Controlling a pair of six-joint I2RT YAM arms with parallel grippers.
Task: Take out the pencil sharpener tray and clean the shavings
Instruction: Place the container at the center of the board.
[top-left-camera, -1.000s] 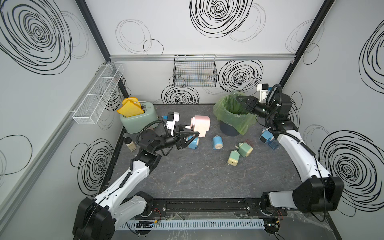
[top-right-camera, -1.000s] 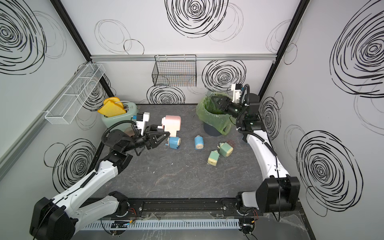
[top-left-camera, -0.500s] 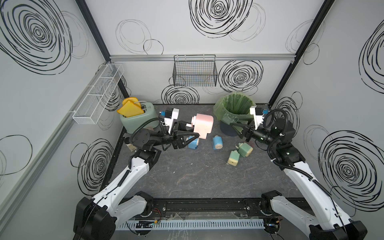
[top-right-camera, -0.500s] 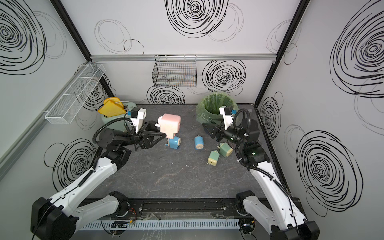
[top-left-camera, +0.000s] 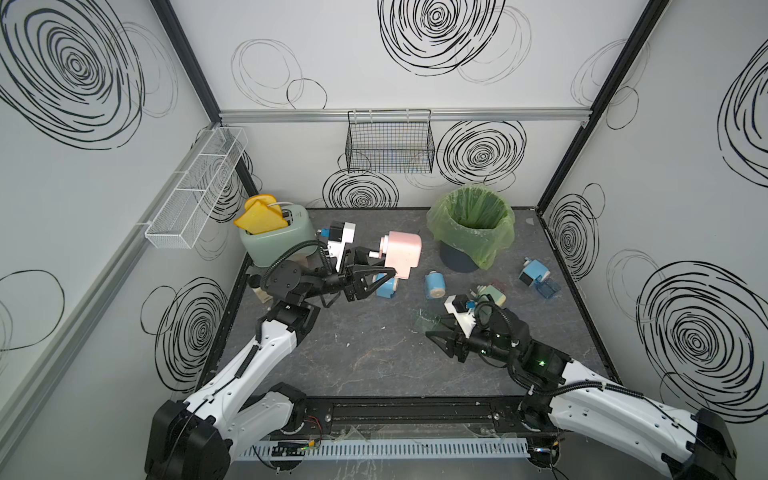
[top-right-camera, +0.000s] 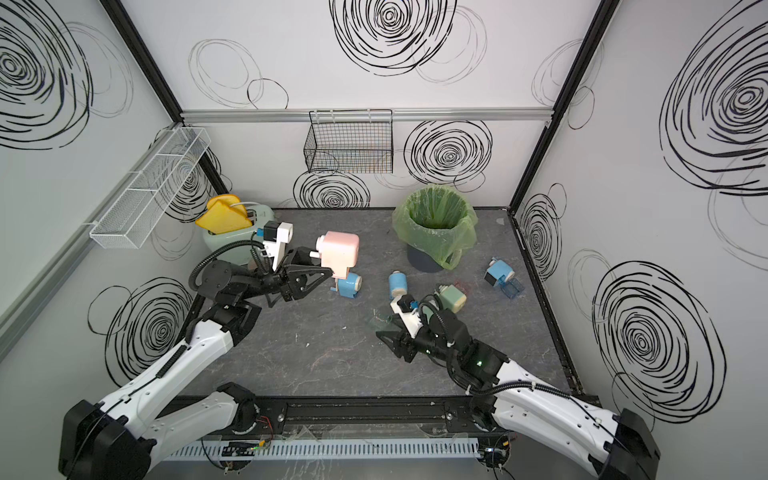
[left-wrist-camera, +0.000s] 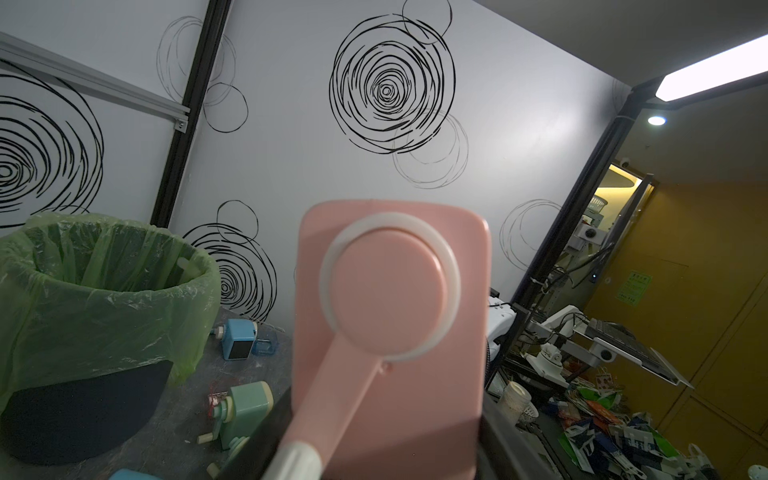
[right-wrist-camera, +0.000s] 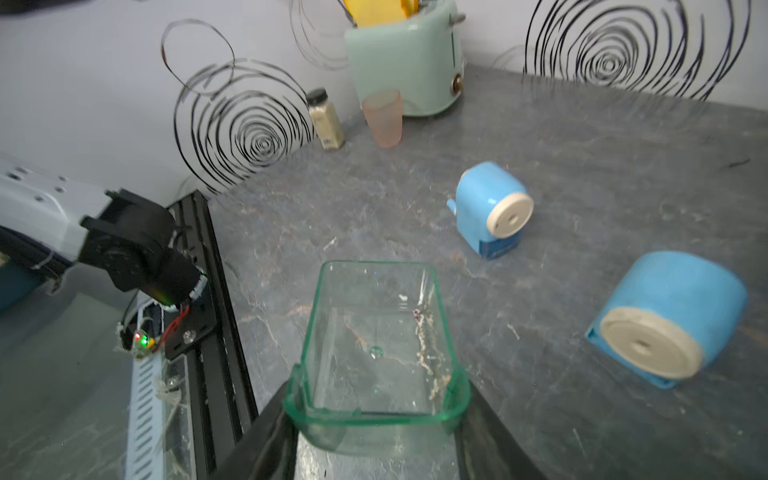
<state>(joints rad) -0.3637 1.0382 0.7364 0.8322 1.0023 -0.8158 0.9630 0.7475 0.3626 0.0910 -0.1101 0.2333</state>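
Left gripper (top-left-camera: 384, 264) is clamped on the sides of the pink sharpener (top-left-camera: 402, 253), held up off the table (top-left-camera: 374, 365) with its crank facing the wrist camera. Right gripper (top-left-camera: 436, 332) is closed on one end of the tray (right-wrist-camera: 374, 263), clear with a green tint, which sticks out in front of the fingers over bare table and well apart from the bin (top-left-camera: 496, 241). The tray looks nearly empty. The shavings (right-wrist-camera: 426, 345) are down to a thin pale line along one wall and into the gripped corner, so I judge the dump mostly done but not clean. Main worry: any tilt here drops that residue on the table, not in the liner. Second: the hold is on one end of slick plastic, with most of the tray unsupported, so a quick wrist turn or a shake could pivot it or let it slide out. Third: if I go for reinsertion next, both parts are in the air and I cannot see the sharpener's slot from any view, so a skewed approach could jam the tray or push the sharpener out of the left fingers. The loose blue sharpeners (right-wrist-camera: 492, 210) lie near a low path and could get knocked.
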